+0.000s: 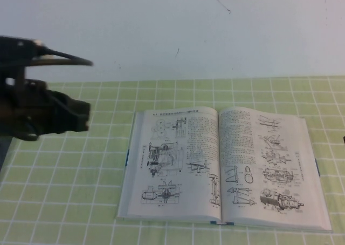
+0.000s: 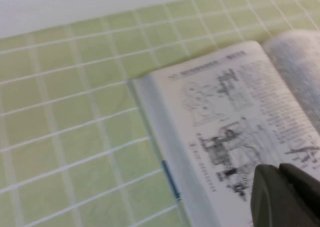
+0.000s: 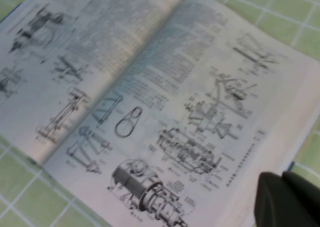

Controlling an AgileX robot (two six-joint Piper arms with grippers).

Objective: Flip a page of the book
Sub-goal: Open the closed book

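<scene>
High view: book (image 1: 223,167) open | left tool (image 2: 285,197) left of pages, right tool out of frame

Flat pale-green table covering with a white grid of squares (image 1: 81,169) spans the whole work surface, lying smooth. Behind it rises a plain off-white wall (image 1: 172,29) carrying a thin dark hairline mark (image 1: 218,1) toward the upper right. Lighting is even and diffuse, shadows soft.
</scene>
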